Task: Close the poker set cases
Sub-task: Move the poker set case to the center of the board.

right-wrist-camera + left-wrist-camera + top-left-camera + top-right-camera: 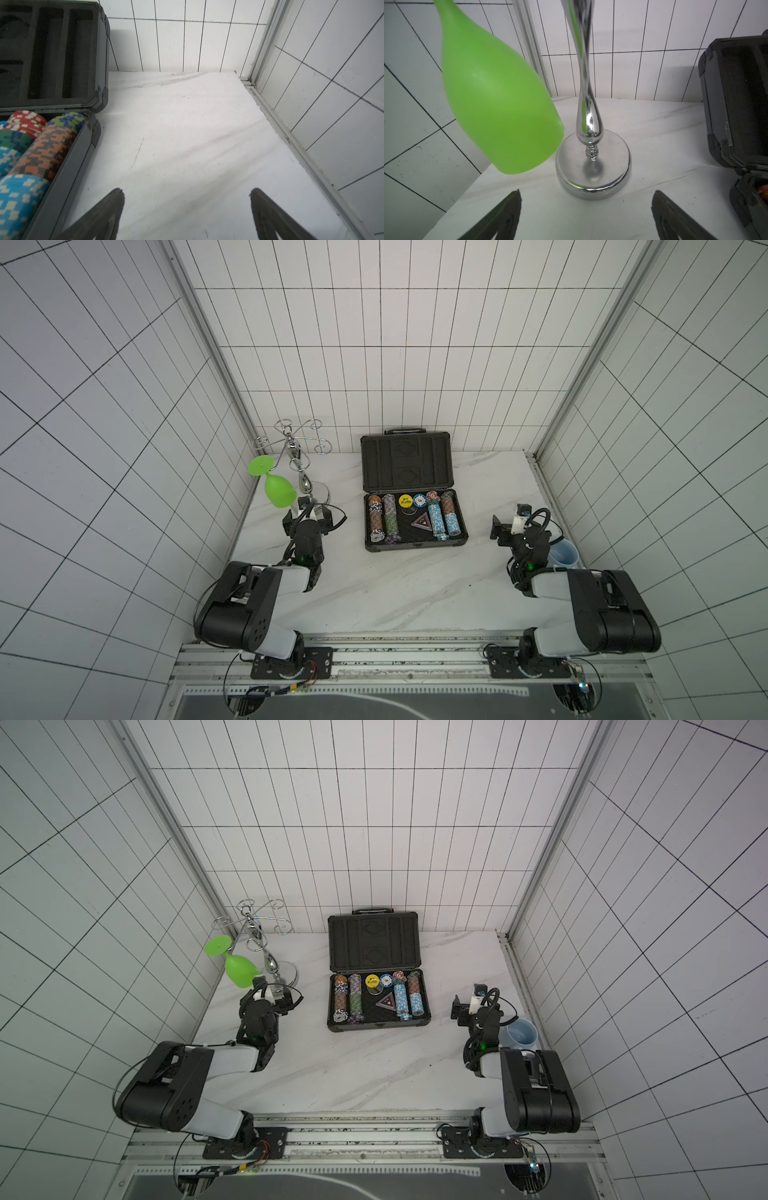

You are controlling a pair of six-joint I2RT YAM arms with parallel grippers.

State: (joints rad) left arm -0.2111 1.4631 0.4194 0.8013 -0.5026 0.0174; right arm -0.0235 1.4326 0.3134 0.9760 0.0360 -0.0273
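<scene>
Case: the poker set case [415, 546] sits open on the white table [395, 589], at centre frame in both top views
Lid: the lid [406, 462] stands up from the hinge line above the chip tray in the picture, its black moulded inside facing the camera and its handle [410, 431] at the top edge
Contents: rows of chips [436, 518] lie in the tray; a few at the lower end look proud of their slots, though it is too small to be sure
Left gripper: the left gripper [586, 193] is spread wide and holds nothing; it points at the chrome rack [297, 456] and the green glass [279, 489], left of the case
Right gripper: the right gripper [188, 194] is also wide apart and empty, over bare table right of the case, with a blue mug [563, 556] beside its arm
Step in hand: approach to the lid, by my reading; nothing touches the case
Doing it well: reach behind the lid's top edge near the handle and push it down toward the tray in an arc about the hinge, steadying the tray's front wall with the other arm so that the case does not slide
Watch for: the left arm's swing clipping the hanging glass, and proud chips blocking the lid
</scene>
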